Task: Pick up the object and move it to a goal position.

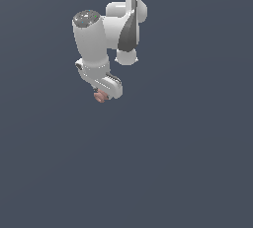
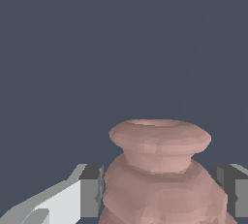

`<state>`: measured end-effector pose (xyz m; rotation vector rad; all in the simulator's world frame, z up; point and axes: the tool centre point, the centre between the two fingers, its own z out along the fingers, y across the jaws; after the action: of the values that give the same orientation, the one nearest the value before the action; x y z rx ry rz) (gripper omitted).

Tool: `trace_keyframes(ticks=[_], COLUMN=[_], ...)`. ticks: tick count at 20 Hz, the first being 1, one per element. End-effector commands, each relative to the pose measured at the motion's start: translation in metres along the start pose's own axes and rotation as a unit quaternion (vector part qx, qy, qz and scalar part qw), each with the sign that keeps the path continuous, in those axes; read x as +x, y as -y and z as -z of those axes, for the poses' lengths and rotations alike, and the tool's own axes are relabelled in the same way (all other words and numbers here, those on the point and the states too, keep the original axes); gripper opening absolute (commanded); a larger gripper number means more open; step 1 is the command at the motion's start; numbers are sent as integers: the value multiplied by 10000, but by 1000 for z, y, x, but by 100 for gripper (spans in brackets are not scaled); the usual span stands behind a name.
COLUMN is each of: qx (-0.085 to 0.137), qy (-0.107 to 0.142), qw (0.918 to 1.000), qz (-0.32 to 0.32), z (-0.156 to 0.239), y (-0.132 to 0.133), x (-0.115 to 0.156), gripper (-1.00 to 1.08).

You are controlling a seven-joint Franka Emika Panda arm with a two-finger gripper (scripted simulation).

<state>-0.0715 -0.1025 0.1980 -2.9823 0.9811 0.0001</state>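
Observation:
The object (image 2: 160,169) is a lumpy pinkish-brown blob with a flared rim and rounded lobes. In the wrist view it sits between my two dark finger pads (image 2: 92,189), which press against its sides. My gripper (image 2: 162,191) is shut on it. From the exterior view, the white gripper (image 1: 101,94) hangs below the arm and only a small pink part of the object (image 1: 100,96) peeks out under it. No goal marker shows in either view.
The white arm (image 1: 106,34) reaches down from the top of the exterior view. Everything around it is a plain dark blue-grey surface (image 1: 173,163) with no other objects or edges in view.

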Motion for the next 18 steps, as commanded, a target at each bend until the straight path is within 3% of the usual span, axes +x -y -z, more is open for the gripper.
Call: trace_keyframes(ticks=[1,18], qx=[-2,-11], qy=[-1,-4], qw=[10000,10000], qz=[-2,-7], z=[27,206], y=[-7,-49], x=[-5,-31], gripper=[-100,-100])
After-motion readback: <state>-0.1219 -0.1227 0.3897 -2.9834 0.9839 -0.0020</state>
